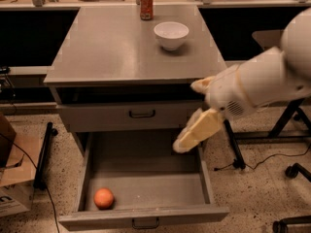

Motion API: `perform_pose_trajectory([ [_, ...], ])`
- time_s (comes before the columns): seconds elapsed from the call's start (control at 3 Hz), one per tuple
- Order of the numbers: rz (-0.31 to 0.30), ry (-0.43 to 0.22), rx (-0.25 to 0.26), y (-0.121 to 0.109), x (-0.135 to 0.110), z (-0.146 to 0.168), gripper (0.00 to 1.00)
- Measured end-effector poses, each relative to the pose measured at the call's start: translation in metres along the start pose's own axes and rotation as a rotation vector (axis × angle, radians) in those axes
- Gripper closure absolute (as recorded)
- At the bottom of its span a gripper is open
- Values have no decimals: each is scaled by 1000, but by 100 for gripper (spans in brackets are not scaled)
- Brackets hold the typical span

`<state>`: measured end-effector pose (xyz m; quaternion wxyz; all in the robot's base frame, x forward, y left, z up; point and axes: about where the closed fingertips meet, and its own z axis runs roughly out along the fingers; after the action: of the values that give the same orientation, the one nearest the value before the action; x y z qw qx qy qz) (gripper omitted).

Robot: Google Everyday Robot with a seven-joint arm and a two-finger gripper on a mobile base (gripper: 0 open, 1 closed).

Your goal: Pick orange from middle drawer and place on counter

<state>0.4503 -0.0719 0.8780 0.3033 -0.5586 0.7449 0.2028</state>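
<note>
The orange [103,198] lies in the front left corner of the open middle drawer [146,212], which is pulled out low at the front of the grey cabinet. The counter [121,47] is the cabinet's flat grey top. My gripper [183,141], cream-coloured on a white arm, hangs over the drawer's right rear part, pointing down and to the left. It is well to the right of the orange, above it, and holds nothing that I can see.
A white bowl [171,35] and a red-orange drink can [146,4] stand at the back of the counter. A shut drawer front [141,114] sits above the open drawer. A cardboard box [12,178] is on the floor at left, and chair legs and cables [291,169] at right.
</note>
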Motion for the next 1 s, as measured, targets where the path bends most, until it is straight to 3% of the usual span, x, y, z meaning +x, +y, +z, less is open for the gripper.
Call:
perform_pose_trajectory([
  [0.33, 24, -152, -84, 11, -10, 57, 0],
  [0.67, 23, -170, -92, 12, -16, 62, 0],
  [1.0, 46, -111, -176, 26, -1, 112, 0],
])
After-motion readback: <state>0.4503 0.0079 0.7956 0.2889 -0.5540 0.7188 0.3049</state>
